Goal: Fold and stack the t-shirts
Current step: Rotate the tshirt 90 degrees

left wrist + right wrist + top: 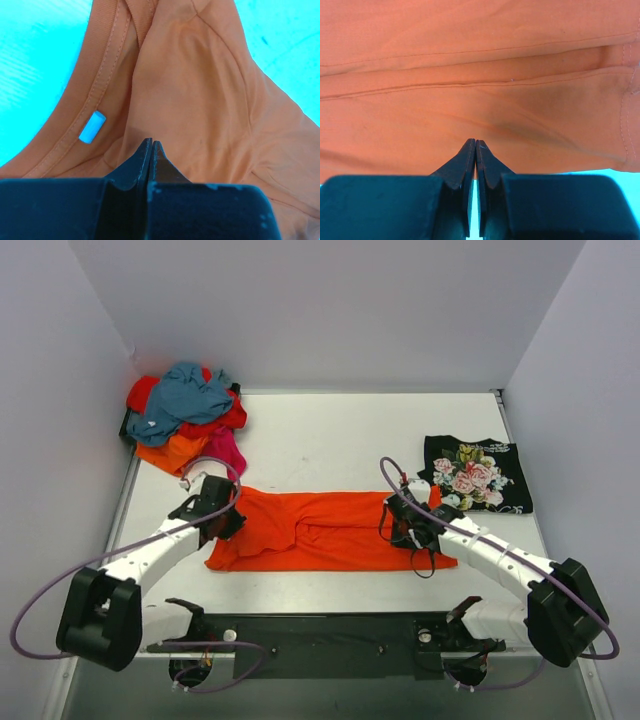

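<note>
Top external: orange shirt [330,530] lies flat, light and floppy. Left gripper [151,142] and right gripper [472,141] are both closed tight at its ends; I'd pinch the edges.

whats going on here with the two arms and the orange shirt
Two robot arms are folding an orange t-shirt, laid out as a long strip near them. The left gripper is at its collar end, the right gripper at the opposite end, both with jaws shut; whether they pinch cloth is unclear. A black floral shirt lies folded at the right; a pile of unfolded shirts waits far left.
</note>
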